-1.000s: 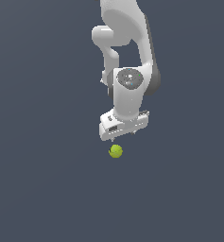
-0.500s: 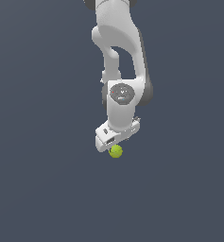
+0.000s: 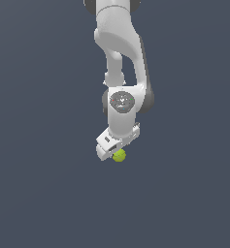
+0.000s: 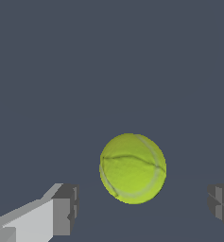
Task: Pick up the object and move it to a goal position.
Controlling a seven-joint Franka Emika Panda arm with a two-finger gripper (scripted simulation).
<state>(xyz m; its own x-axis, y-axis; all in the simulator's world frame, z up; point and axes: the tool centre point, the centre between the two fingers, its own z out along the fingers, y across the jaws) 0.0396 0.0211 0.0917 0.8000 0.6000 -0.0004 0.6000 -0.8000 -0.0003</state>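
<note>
My hand [image 3: 117, 151] hangs low over the plain grey worktop [image 3: 43, 193], fingers [image 4: 61, 215] spread apart, the yellow-green ball [image 3: 119, 155] lying below them, untouched, with no other thing near it.

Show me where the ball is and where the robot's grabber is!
ball [image 4: 133, 168]: wrist view, on the middle of its yellow-green surface.
gripper [image 4: 144, 212]: wrist view, midway between its two grey fingertips, which stand apart above the ball.
</note>
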